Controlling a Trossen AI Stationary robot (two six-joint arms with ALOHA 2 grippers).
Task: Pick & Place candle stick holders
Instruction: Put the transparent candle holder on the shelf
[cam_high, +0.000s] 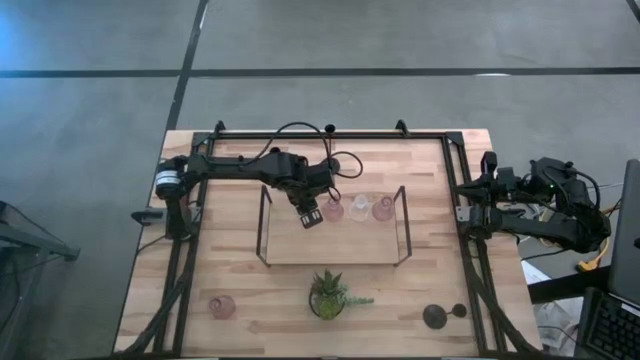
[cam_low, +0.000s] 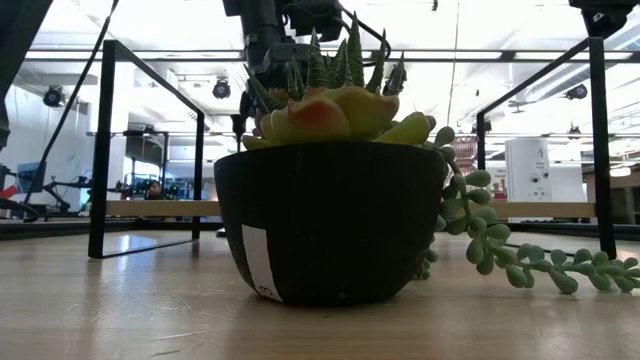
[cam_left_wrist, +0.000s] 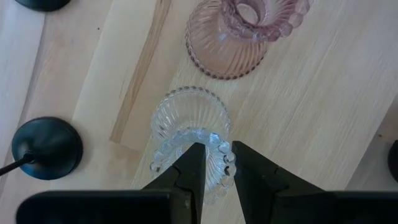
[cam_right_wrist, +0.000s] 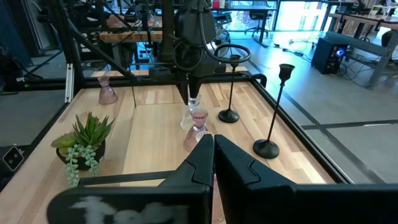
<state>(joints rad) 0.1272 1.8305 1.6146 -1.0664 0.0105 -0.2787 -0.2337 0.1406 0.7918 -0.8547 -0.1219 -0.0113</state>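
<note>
The left gripper (cam_high: 309, 215) hangs over the left part of the black wire-framed wooden tray (cam_high: 335, 250). In the left wrist view its fingertips (cam_left_wrist: 194, 163) straddle one side of the rim of a clear ribbed glass candle stick holder (cam_left_wrist: 189, 121), one inside the cup, one outside, and appear to be pinching it. The holder stands upright, axis vertical, directly below the fingers. A pink ribbed glass holder (cam_left_wrist: 239, 34) stands just beside it; lateral room there is tight, so upward is judged the clear path. Another pink holder (cam_high: 221, 306) sits at the near left corner. The right gripper (cam_right_wrist: 213, 146) waits at the right table edge, fingers closed on nothing.
</note>
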